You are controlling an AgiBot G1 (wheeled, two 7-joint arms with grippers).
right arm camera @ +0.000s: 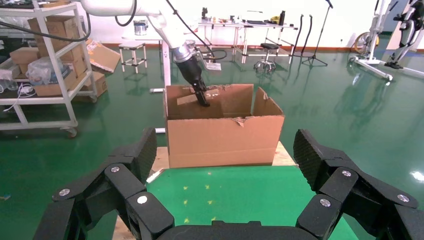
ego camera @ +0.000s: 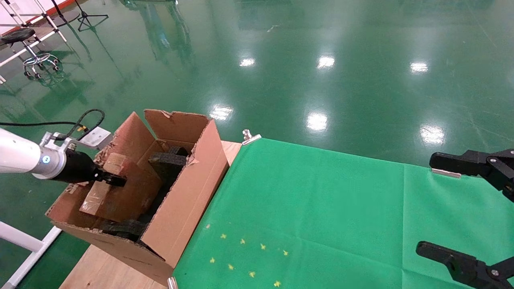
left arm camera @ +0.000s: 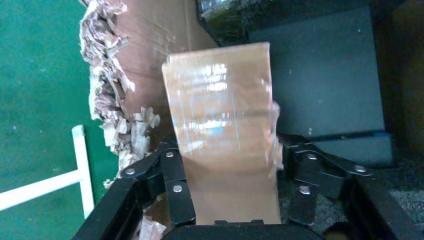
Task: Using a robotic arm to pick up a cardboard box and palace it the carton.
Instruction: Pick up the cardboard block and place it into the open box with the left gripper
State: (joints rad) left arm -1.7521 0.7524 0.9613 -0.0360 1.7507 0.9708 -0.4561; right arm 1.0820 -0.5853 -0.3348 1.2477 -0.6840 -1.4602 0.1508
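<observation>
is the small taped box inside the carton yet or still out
Inside. The cardboard box sits tilted within the carton walls, over black foam, with the left gripper jaws opening around it.

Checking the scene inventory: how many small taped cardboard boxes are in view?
1: the cardboard box sits tilted inside the carton, between the left gripper fingers. Others may be hidden beneath the black foam.

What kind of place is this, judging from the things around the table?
Probably a robotics lab or test hall. A wide glossy green floor surrounds the table, a wheeled shelf rack holds cardboard boxes, and workbenches, stools and tripod stands line the far wall.
</observation>
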